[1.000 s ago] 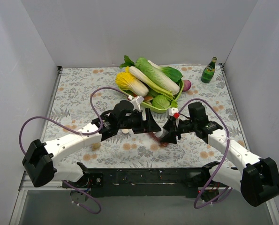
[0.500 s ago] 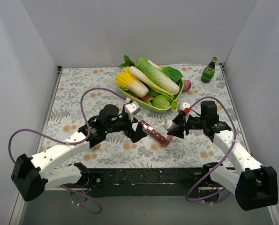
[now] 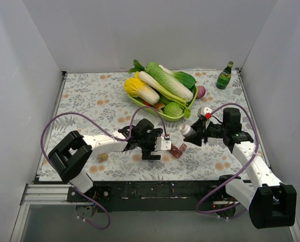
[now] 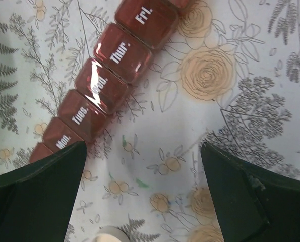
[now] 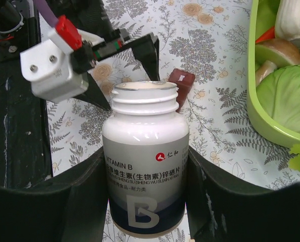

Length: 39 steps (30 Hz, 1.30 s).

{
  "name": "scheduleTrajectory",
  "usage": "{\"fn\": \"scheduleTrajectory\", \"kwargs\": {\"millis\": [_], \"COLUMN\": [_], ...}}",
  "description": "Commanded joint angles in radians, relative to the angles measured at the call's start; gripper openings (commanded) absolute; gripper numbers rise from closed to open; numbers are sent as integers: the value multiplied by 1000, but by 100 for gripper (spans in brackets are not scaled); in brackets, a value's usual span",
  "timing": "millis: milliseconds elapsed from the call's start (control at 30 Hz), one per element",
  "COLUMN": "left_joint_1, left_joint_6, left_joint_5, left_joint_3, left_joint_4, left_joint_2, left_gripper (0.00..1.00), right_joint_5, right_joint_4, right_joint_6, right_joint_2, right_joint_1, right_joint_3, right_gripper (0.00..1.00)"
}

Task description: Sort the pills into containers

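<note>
The dark red pill organiser [image 4: 107, 83] lies slantwise on the floral cloth, its lids marked Mon to Fri all closed. My left gripper [image 4: 142, 189] hovers open and empty above the cloth beside its Mon end. In the top view the left gripper [image 3: 153, 149] covers most of the organiser [image 3: 177, 150]. My right gripper [image 3: 194, 136] is shut on a white Vitamin B bottle [image 5: 145, 161] with no cap, held on its side above the cloth just right of the organiser's end [image 5: 182, 83]. No pills show in any view.
A green tray [image 3: 162, 112] of vegetables stands behind the grippers and shows at the right in the right wrist view [image 5: 255, 96]. A green glass bottle [image 3: 224, 76] stands at the back right. A white cap [image 4: 107, 235] lies under my left gripper.
My left arm has folded in and its gripper has come down beside the organiser. My right gripper has carried the bottle slightly right and back.
</note>
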Motion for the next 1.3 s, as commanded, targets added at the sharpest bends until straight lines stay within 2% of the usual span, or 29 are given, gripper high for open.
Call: {"fn": "scheduleTrajectory", "kwargs": {"millis": [0, 100, 267, 400, 667, 900, 1067, 1133, 1233, 1267], "left_joint_1": [0, 2, 9, 29, 34, 34, 32, 34, 32, 32], "left_joint_6": [141, 151, 158, 157, 62, -101, -222, -242, -280, -300], "left_joint_5": [4, 7, 29, 64, 47, -29, -89, -103, -103, -109], "left_joint_3": [76, 96, 147, 225, 233, 141, 70, 43, 29, 29], "left_joint_4": [95, 127, 94, 6, -54, -46, -38, -35, -31, -22], "left_joint_2": [58, 80, 154, 226, 250, 163, 66, 42, 7, -7], "left_gripper": [98, 98, 98, 92, 55, 40, 37, 39, 48, 57], "right_joint_5": [-55, -61, -70, -76, -88, -85, -50, -29, 5, 28], "right_joint_4": [47, 44, 48, 44, 45, 39, -50, -109, -240, -293], "right_joint_6": [21, 21, 26, 31, 35, 29, -46, -126, -262, -290], "right_joint_2": [-25, -29, -33, -43, -49, -48, -36, -19, 12, 20], "right_joint_1": [-21, -25, -33, -45, -65, -70, -70, -71, -70, -71], "right_joint_3": [23, 20, 16, 16, 12, 10, 35, 59, 98, 105], "right_gripper": [7, 7, 7, 7, 7, 7, 7, 7, 6, 6]}}
